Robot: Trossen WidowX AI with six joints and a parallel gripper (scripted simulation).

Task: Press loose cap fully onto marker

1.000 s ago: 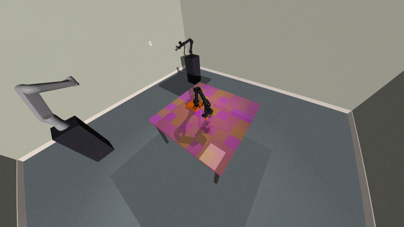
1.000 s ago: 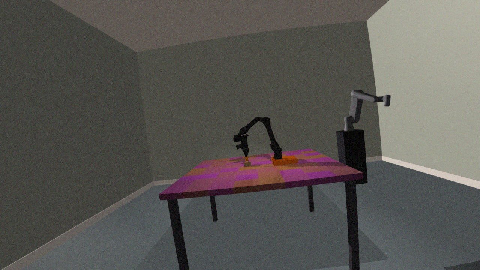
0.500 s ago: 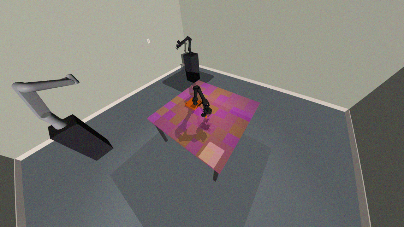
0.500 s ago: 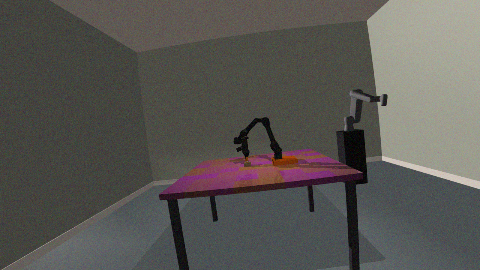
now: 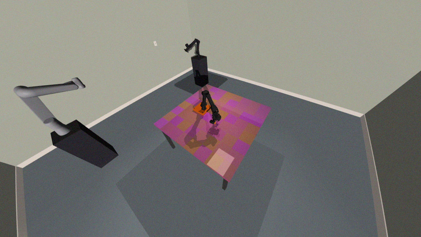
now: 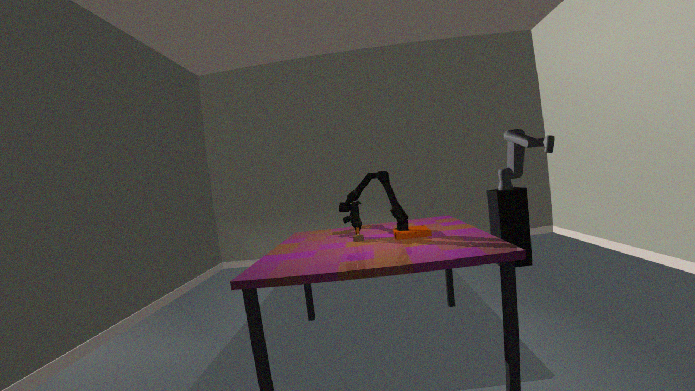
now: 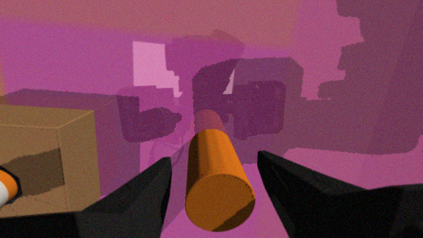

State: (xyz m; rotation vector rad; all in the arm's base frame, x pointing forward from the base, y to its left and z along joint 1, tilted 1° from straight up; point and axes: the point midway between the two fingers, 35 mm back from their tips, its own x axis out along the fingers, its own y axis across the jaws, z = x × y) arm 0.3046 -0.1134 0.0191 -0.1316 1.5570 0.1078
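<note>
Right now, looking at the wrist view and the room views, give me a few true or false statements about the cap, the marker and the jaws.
1. The orange cap stands between the two jaws with gaps on both sides. True.
2. The cap is already seated on the marker. False: the marker sits in the tan holder block at the left edge, apart from the cap.
3. The gripper is clamped on the cap. False: it is open, holding nothing.
4. The arm stands on an orange base plate on the table. True.
5. The cap lies on its side. False: it stands upright.
</note>
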